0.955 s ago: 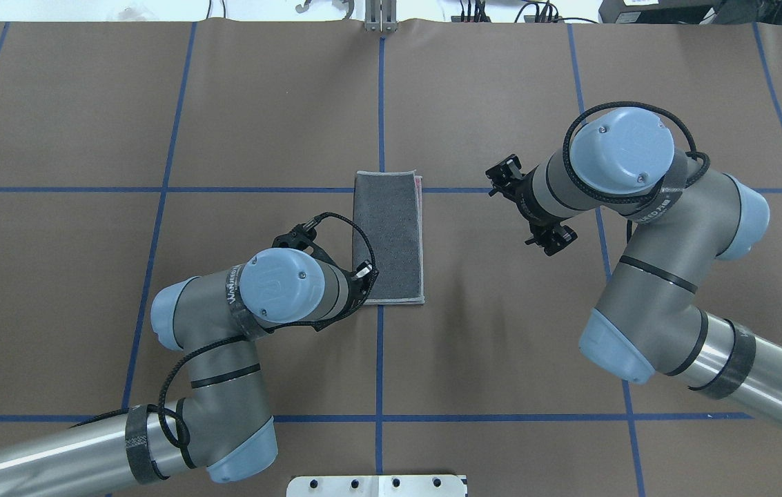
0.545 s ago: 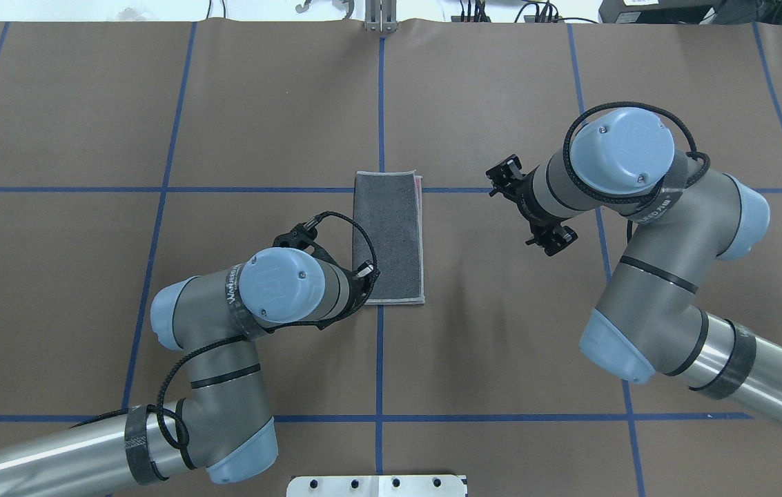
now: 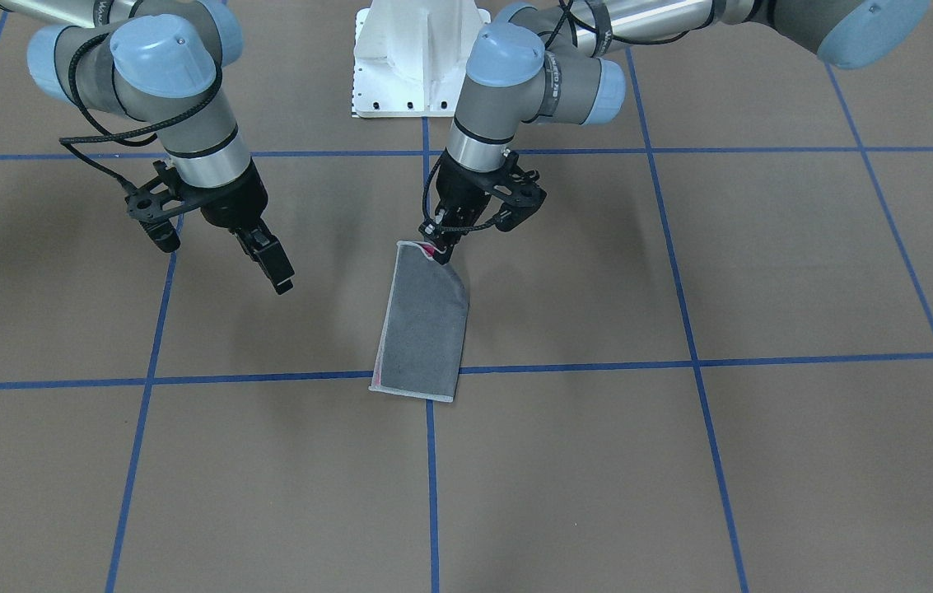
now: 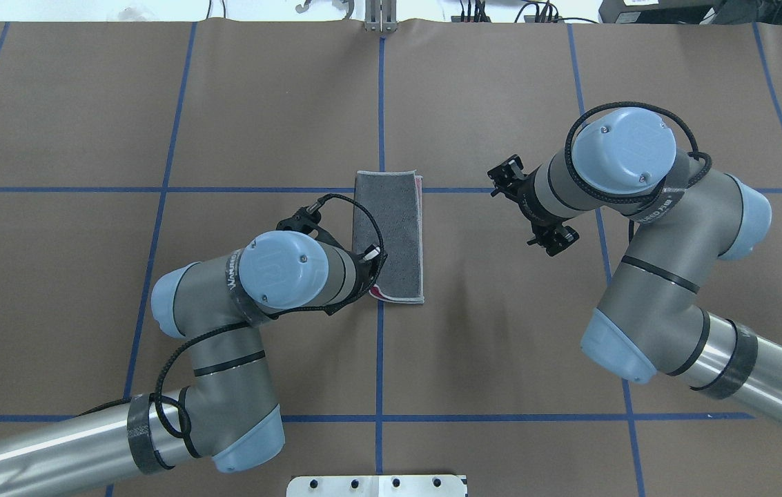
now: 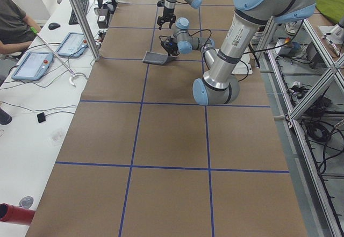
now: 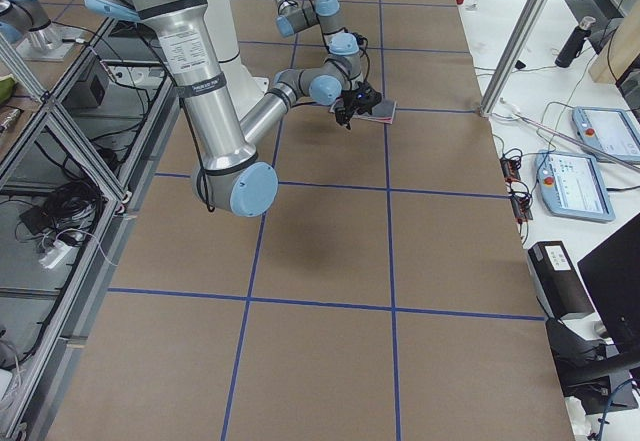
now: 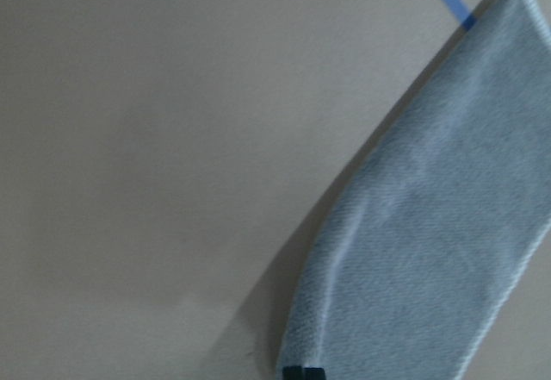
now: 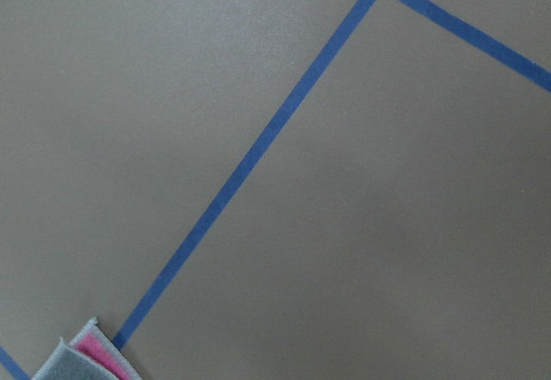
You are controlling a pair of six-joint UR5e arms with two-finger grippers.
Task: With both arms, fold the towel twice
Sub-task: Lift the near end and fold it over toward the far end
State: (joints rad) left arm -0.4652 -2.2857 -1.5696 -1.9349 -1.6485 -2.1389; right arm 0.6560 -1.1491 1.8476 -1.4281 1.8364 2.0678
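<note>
Where gripped (left hand), towel curls.

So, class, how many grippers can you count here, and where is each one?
2. The left gripper pinches a lifted corner of the towel, on the robot's side. The right gripper hangs above bare table, clear of the towel.
</note>
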